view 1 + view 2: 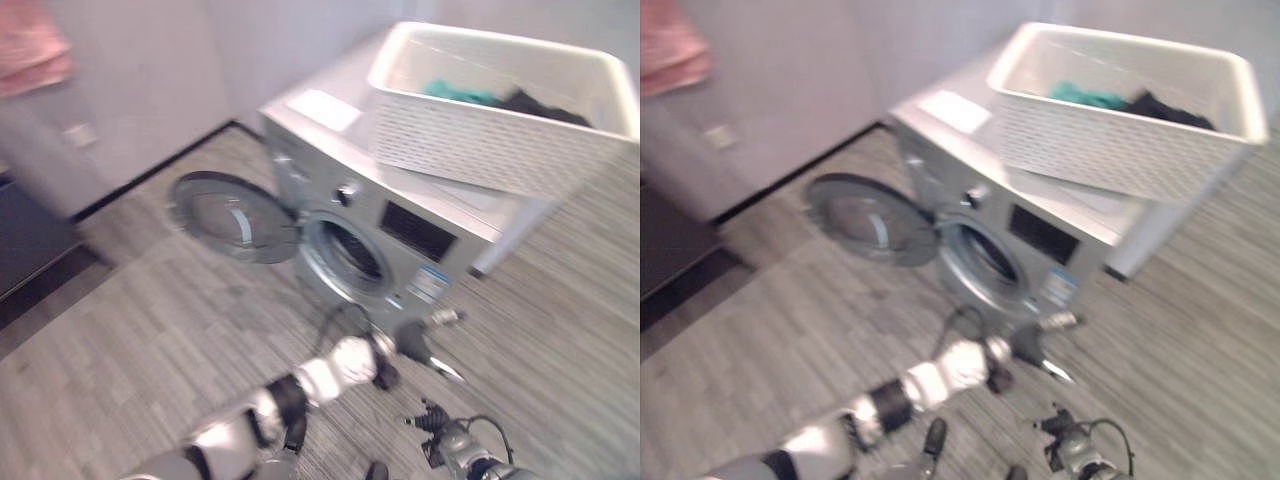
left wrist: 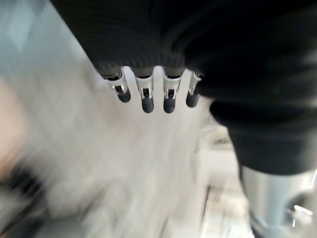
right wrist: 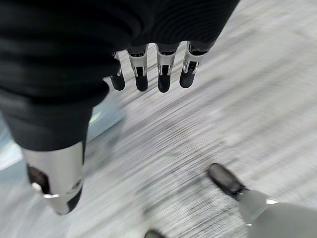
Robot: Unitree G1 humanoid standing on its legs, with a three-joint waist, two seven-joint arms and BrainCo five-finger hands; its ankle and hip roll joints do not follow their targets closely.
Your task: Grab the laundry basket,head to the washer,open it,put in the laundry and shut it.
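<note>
A white laundry basket (image 1: 490, 140) rests on top of the silver washer (image 1: 420, 235), with a teal cloth (image 1: 462, 93) and a dark cloth (image 1: 540, 103) inside it. The washer's round door (image 1: 232, 217) is swung wide to the left, which bares the drum opening (image 1: 350, 255). My left hand (image 1: 415, 340) hovers low in front of the washer, just below its front panel, open and holding nothing; its fingers (image 2: 147, 94) are straight. My right hand (image 1: 432, 420) hangs lower, near the floor, open as well, its fingers (image 3: 163, 74) straight above the floorboards.
Grey wood floor (image 1: 150, 330) spreads in front of the washer. A dark low piece of furniture (image 1: 25, 245) stands at the left wall, with a pink cloth (image 1: 30, 50) above it. The wood floor adjoins the washer's right side.
</note>
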